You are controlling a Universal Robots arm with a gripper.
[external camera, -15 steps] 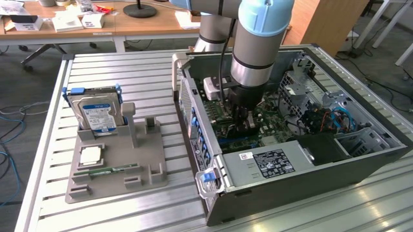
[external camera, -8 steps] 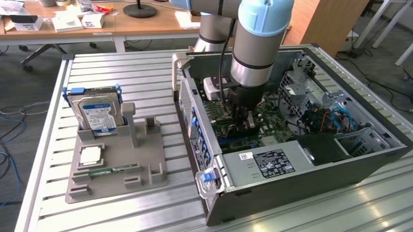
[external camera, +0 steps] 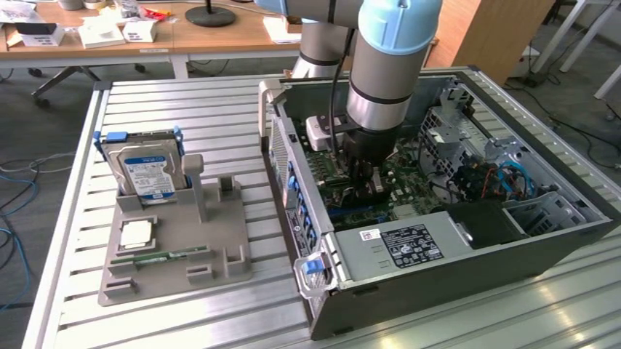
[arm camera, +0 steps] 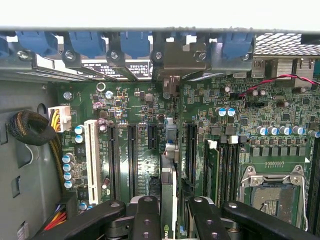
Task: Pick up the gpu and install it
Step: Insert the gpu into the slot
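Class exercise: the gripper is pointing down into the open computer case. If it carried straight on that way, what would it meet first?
Most likely the motherboard. The gripper holds the gpu edge-on between its fingers, so the card's lower edge would probably meet the board's slot area first, though the depth left is hard to judge.

Hard drive (external camera: 147, 169) upright in grey holder (external camera: 174, 258); memory stick (external camera: 160, 257) flat on it; wooden desk (external camera: 145, 33) behind.
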